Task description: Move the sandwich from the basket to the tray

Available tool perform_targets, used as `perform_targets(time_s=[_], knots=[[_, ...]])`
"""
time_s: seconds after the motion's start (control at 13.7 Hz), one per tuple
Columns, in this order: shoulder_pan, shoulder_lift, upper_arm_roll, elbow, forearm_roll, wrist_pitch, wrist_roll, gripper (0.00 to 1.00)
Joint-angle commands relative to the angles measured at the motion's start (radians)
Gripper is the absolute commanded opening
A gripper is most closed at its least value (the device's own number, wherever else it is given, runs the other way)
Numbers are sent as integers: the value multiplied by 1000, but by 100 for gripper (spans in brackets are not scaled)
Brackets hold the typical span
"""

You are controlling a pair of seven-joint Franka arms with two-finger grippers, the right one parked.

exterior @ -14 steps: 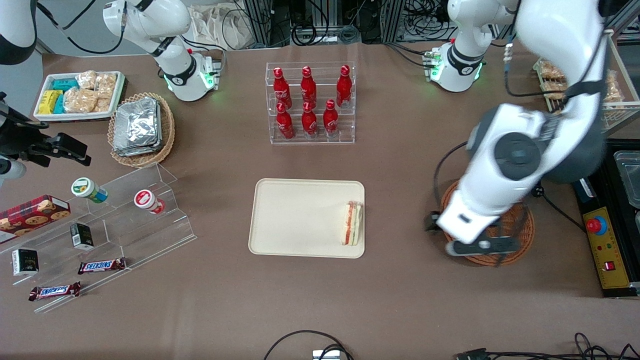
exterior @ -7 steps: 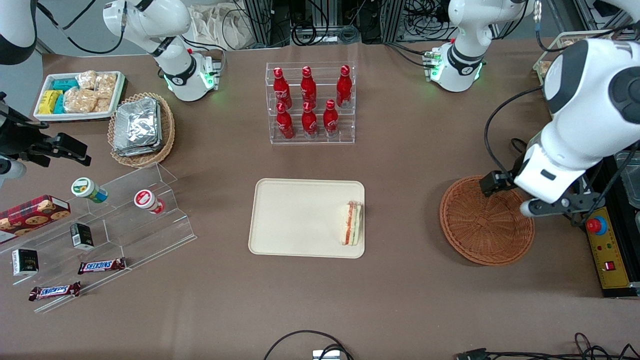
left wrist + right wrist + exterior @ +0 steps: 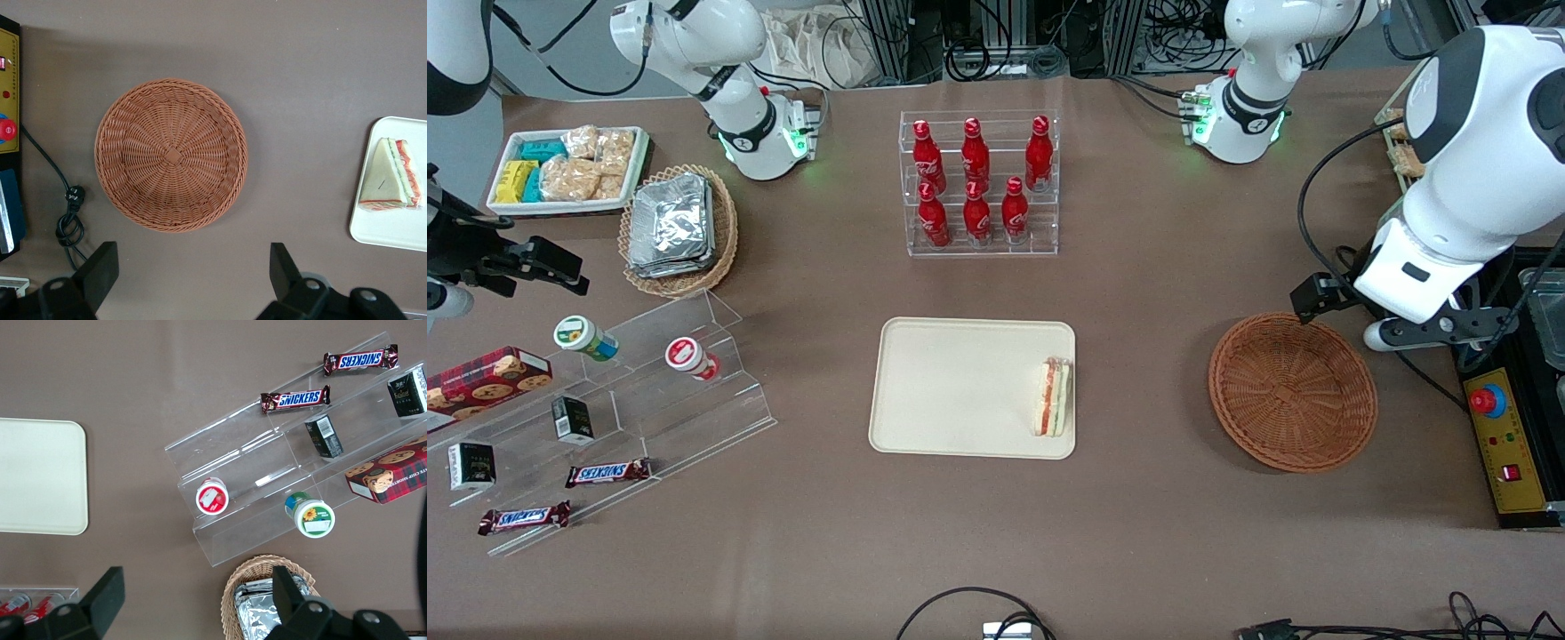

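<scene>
Sandwich (image 3: 1054,396) wedge on smooth cream tray (image 3: 951,391), round woven wicker basket (image 3: 1292,392), tool (image 3: 193,277) wide above table.

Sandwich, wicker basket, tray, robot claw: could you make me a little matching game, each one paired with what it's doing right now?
Things:
1. sandwich
2. basket
3. tray
4. gripper

States:
A. holds nothing inside
B. open, up in the air near the basket, toward the working arm's end of the table
C. lies on the tray, at its edge nearest the basket
D. carries the sandwich

Pairs: 1-C, 2-A, 3-D, 4-B
</scene>
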Motion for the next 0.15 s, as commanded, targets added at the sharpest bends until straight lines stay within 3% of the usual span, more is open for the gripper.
perform_targets(time_s=[0.0, 0.07], knots=[[34, -21, -4, -19, -43, 18, 52, 100], [34, -21, -3, -18, -62, 16, 66, 100]])
